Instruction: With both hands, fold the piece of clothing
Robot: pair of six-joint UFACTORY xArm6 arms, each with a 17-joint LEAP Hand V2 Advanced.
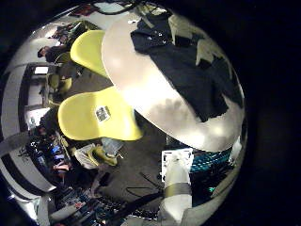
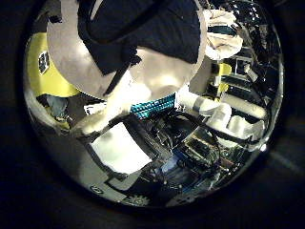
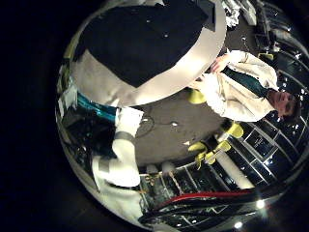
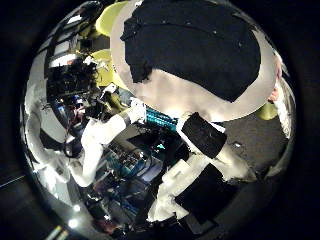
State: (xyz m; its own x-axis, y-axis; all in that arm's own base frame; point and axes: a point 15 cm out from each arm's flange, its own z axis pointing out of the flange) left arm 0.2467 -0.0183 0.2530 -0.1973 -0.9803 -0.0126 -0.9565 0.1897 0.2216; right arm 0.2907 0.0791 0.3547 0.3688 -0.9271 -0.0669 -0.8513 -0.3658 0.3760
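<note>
Black garment (image 4: pixel 195 50) flat on table (image 4: pixel 200 105); hands' finger state unclear, no legible print

A dark garment (image 4: pixel 190 50) lies spread flat on the round table (image 4: pixel 200 105), its edges rumpled, covering most of it.

Of the left hand (image 2: pixel 124 148), only a white and black part of its body shows, reaching in from about seven o'clock in its thumb side view. A white arm (image 1: pixel 177 184) stands upright near five o'clock in its little finger side view. Black and white parts of the right hand (image 4: pixel 205 140) reach in from five o'clock, and a bent arm link (image 4: pixel 95 140) lies at nine o'clock. Neither hand's grasp can be judged.
</note>
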